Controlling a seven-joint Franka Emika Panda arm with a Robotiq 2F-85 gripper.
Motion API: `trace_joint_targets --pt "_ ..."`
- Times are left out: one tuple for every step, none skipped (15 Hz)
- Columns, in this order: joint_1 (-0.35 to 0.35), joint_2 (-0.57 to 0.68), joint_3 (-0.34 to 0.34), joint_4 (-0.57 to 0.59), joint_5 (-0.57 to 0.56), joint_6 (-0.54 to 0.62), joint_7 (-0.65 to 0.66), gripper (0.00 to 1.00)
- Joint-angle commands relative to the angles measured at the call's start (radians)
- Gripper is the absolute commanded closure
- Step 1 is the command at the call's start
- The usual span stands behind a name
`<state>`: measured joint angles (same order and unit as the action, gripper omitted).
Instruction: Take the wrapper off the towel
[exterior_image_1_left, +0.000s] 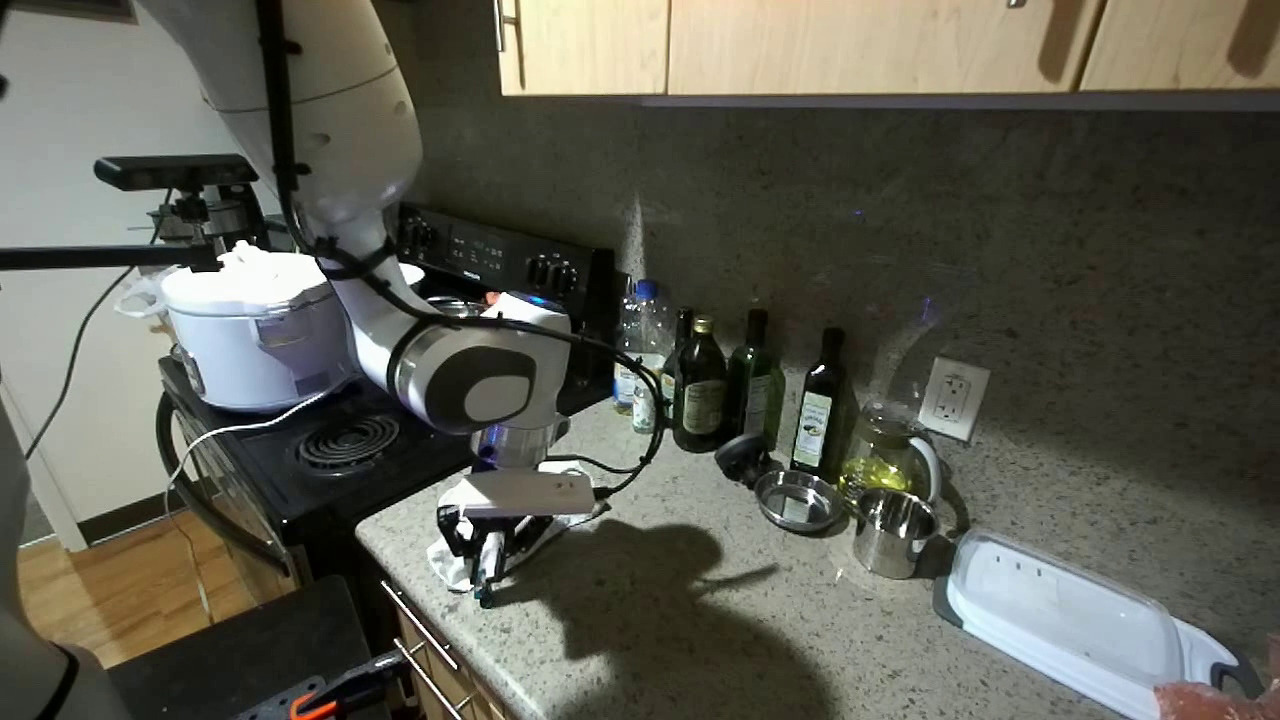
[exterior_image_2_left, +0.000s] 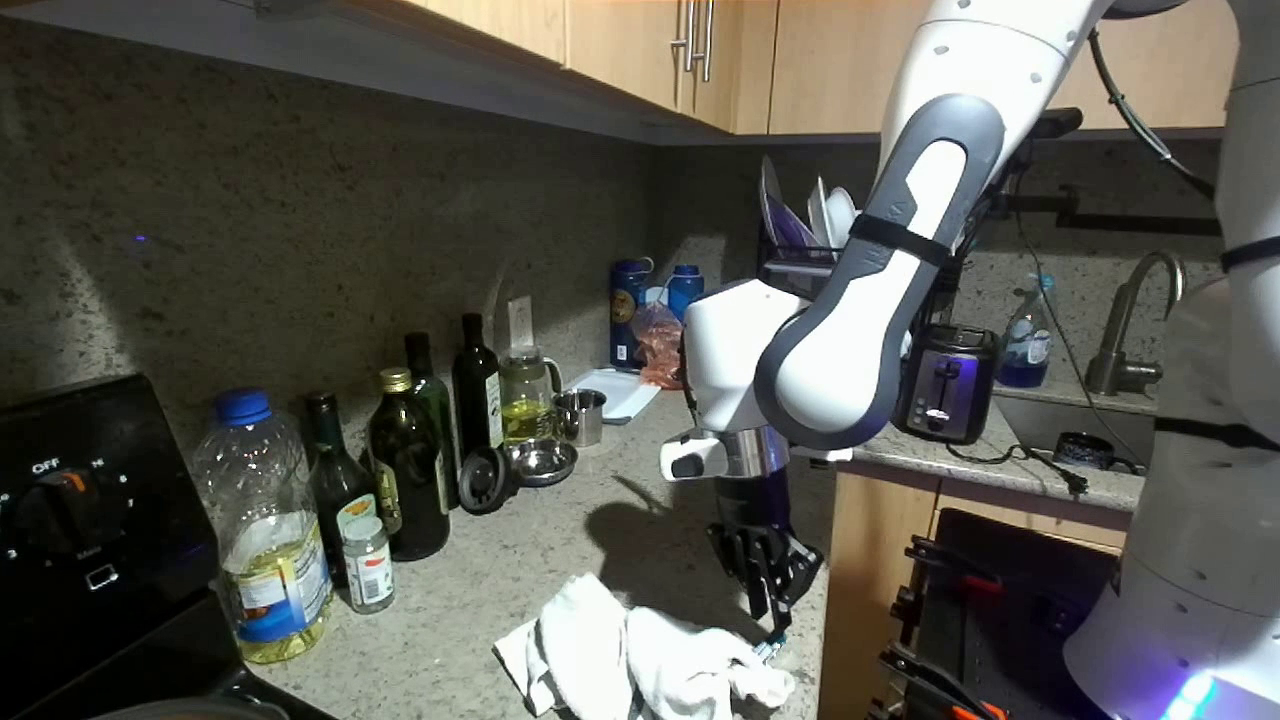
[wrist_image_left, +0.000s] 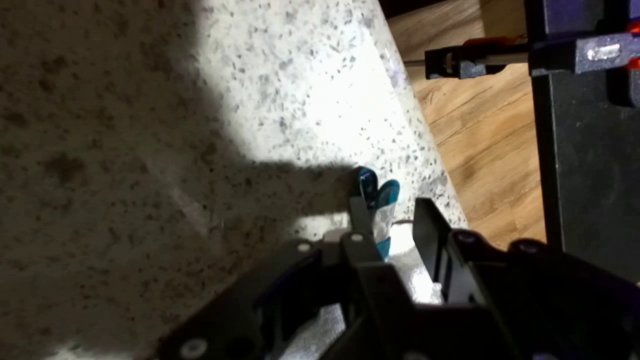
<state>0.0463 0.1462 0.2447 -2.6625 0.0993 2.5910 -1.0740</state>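
Note:
The white towel (exterior_image_2_left: 640, 650) lies bunched on the counter in an exterior view. It also shows behind the gripper in an exterior view (exterior_image_1_left: 448, 568) and below the jaws in the wrist view (wrist_image_left: 320, 335). The wrapper appears as a small teal-and-clear plastic strip (wrist_image_left: 384, 220) in the wrist view, with a teal end by the towel's edge (exterior_image_2_left: 770, 648). My gripper (wrist_image_left: 391, 207) points down at the towel's end near the counter's front edge. Its fingers are apart. The strip lies alongside the left finger's inner side, with a gap to the right finger. Whether it touches is unclear.
Bottles (exterior_image_1_left: 703, 395), a steel bowl (exterior_image_1_left: 798, 502), a steel cup (exterior_image_1_left: 893, 535) and a glass pitcher (exterior_image_2_left: 527, 400) stand along the back wall. A white lidded container (exterior_image_1_left: 1065, 620) lies further along. The stove (exterior_image_1_left: 350, 440) with a rice cooker (exterior_image_1_left: 260, 340) borders the counter.

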Motion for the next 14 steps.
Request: trace_joint_targets --pt "0.005 -0.027 -0.006 -0.023 0.033 -0.005 -0.011 0.74" --pt "0.004 -0.021 -0.007 -0.02 0.036 -0.006 -0.013 0.76" --pt "0.003 -0.019 -0.008 -0.02 0.04 -0.005 -0.014 0.79" --pt "0.002 -0.015 -0.009 -0.019 0.04 -0.006 -0.015 0.8" --pt "0.001 -0.011 -0.01 -0.019 0.044 -0.006 -0.017 0.82" --pt "0.0 -0.01 -0.011 -0.018 0.046 -0.008 -0.017 0.82" --pt "0.0 -0.007 -0.01 -0.018 0.049 -0.011 -0.02 0.81" --pt "0.0 -0.003 -0.009 -0.017 0.054 -0.013 -0.022 0.78" --pt "0.0 0.001 -0.008 -0.015 0.057 -0.017 -0.023 0.73" --pt "-0.001 0.006 -0.007 -0.013 0.06 -0.02 -0.026 0.69" --pt "-0.002 0.009 -0.006 -0.012 0.064 -0.022 -0.027 0.61" --pt "-0.003 0.014 -0.005 -0.011 0.066 -0.023 -0.028 0.56" --pt "-0.003 0.018 -0.005 -0.011 0.067 -0.025 -0.028 0.51" --pt "-0.004 0.022 -0.004 -0.011 0.067 -0.026 -0.026 0.42"
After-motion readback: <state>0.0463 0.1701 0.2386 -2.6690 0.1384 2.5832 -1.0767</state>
